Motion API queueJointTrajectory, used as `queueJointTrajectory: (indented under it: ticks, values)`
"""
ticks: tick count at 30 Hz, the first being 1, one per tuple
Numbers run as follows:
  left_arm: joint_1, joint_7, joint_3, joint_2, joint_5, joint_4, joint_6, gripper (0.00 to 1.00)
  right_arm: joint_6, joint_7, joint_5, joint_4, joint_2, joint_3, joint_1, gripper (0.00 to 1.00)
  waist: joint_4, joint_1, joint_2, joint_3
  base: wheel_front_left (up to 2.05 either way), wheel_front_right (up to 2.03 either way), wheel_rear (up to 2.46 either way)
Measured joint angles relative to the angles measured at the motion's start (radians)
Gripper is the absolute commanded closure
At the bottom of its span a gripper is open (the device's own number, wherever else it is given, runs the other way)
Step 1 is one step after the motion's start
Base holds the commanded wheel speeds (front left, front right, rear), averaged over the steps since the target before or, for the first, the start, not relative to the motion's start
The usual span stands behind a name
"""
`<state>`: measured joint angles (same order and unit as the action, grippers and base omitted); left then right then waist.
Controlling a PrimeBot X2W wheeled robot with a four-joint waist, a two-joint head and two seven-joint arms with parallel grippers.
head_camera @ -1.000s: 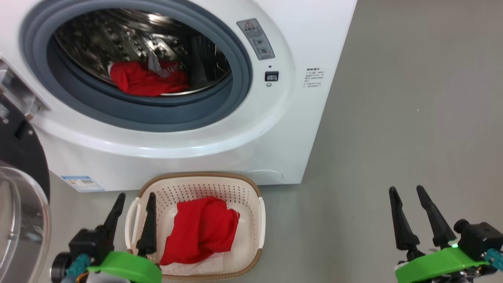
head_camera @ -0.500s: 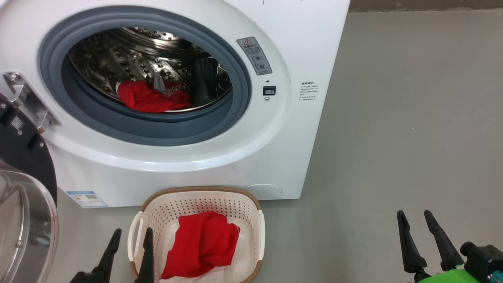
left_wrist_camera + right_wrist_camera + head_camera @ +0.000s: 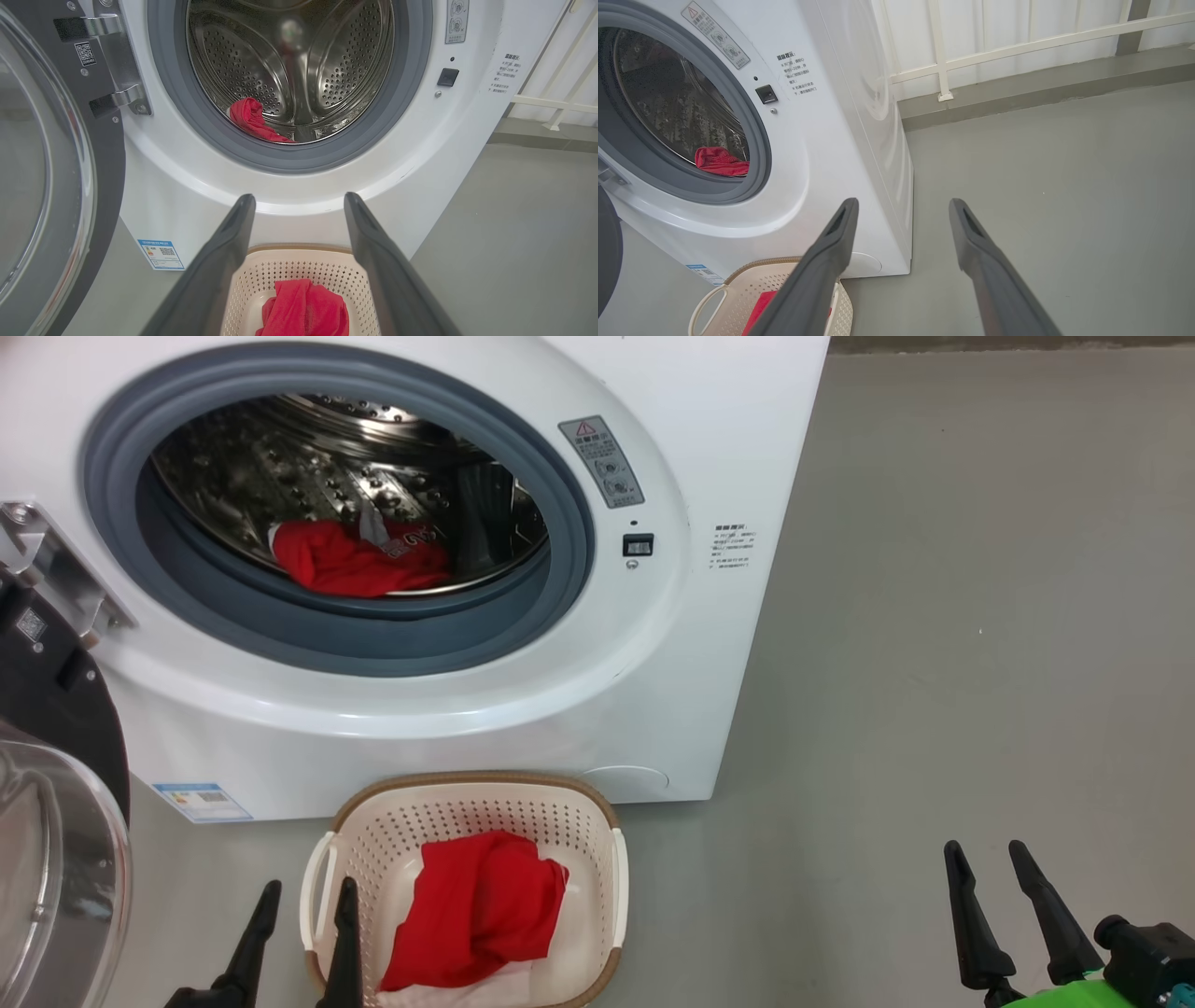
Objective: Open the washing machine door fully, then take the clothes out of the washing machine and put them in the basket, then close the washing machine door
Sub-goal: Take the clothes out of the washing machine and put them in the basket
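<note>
The white washing machine (image 3: 653, 691) stands with its door (image 3: 56, 784) swung wide to the left. Red clothes (image 3: 355, 560) lie at the drum's front lip, also seen as red clothes (image 3: 254, 122) and red clothes (image 3: 720, 162). On the floor before the machine sits the cream basket (image 3: 373, 821) holding a red garment (image 3: 481, 905) over white cloth. My left gripper (image 3: 303, 891) hangs open beside the basket's left handle, above the basket (image 3: 280, 270) in its wrist view. At the lower right, over bare floor, my right gripper (image 3: 985, 854) stands open and empty.
Grey floor (image 3: 934, 663) stretches to the right of the machine. A white railing (image 3: 1017, 46) and a low kerb run along the back wall. A blue label (image 3: 201, 800) sits low on the machine's front.
The head camera tilted upward, so the whole picture shifted down and both grippers sank toward the bottom edge. Clothes, basket and door stay where they were.
</note>
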<state>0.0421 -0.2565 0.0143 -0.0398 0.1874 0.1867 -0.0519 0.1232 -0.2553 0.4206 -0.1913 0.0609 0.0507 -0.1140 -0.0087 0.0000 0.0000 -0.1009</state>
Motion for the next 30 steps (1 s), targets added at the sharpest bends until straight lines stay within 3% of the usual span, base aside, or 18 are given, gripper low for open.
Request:
queueJointTrajectory:
  ticks: [5, 14, 30]
  values:
    - [-0.009, 0.0, -0.012, 0.0, 0.0, 0.003, 0.0, 0.0, 0.0, 0.0, 0.0, 0.0, -0.002, -0.003, 0.006, 0.0, 0.001, 0.0, 0.0, -0.016, 0.0, 0.0, 0.0]
    - [-0.277, 0.0, -0.043, -0.003, -0.095, 0.151, 0.001, 0.0, 0.0, 0.0, 0.0, 0.011, -0.004, -0.032, 0.094, 0.0, -0.002, 0.0, 0.0, -0.098, 0.0, 0.0, 0.0]
    - [-0.91, 0.0, -0.104, -0.112, -0.268, 0.665, 0.08, 0.0, 0.0, 0.0, 0.01, 0.02, -0.009, -0.063, 0.248, 0.0, -0.064, 0.0, 0.0, -0.299, 0.0, 0.0, 0.0]
